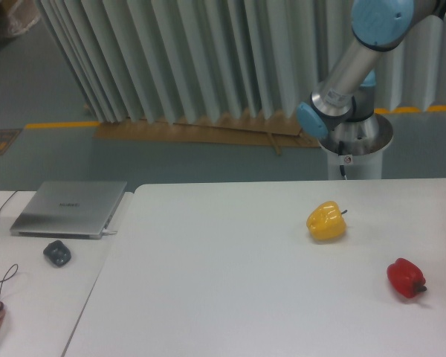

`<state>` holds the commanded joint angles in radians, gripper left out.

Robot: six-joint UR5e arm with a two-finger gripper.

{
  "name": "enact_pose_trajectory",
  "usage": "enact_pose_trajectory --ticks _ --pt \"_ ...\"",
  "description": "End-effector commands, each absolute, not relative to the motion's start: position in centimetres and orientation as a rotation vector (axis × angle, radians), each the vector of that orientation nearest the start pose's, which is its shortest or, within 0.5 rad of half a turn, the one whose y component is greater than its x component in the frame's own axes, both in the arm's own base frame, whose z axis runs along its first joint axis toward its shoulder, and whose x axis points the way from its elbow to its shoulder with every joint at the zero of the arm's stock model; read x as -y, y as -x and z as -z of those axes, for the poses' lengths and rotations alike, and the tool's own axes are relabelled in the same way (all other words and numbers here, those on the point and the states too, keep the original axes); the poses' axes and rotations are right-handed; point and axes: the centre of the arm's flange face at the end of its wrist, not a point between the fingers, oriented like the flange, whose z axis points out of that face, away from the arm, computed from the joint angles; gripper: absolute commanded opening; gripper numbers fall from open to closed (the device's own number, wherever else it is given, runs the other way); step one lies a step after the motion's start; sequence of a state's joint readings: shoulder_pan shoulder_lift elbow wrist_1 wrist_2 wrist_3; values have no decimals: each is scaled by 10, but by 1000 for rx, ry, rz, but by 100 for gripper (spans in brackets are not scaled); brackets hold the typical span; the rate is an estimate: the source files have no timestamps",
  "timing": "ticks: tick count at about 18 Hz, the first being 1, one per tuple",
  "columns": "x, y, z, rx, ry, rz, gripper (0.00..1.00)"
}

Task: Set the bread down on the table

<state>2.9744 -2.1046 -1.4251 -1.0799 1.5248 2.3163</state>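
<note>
I see the arm [353,71] rising out of the top right, so its gripper is off-camera and I can't tell its state. The bread isn't visible; a yellow pepper [326,222] and red pepper [406,277] sit apart on the table [223,297].

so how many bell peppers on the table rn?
2. A yellow bell pepper sits right of centre on the table; a red bell pepper lies nearer the front right. An orange sliver at the right edge is unidentifiable.
</note>
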Motion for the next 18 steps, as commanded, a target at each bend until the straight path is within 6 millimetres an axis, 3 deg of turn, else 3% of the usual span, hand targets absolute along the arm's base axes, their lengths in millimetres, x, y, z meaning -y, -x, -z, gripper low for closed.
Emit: enact_pose_trajectory --ticks 4,9,18 --pt "-249 656 -288 -1444 2771 -165 100" --pt "-243 653 -307 -1436 2780 -198 100" --pt "-239 648 -292 -1482 2745 -157 100"
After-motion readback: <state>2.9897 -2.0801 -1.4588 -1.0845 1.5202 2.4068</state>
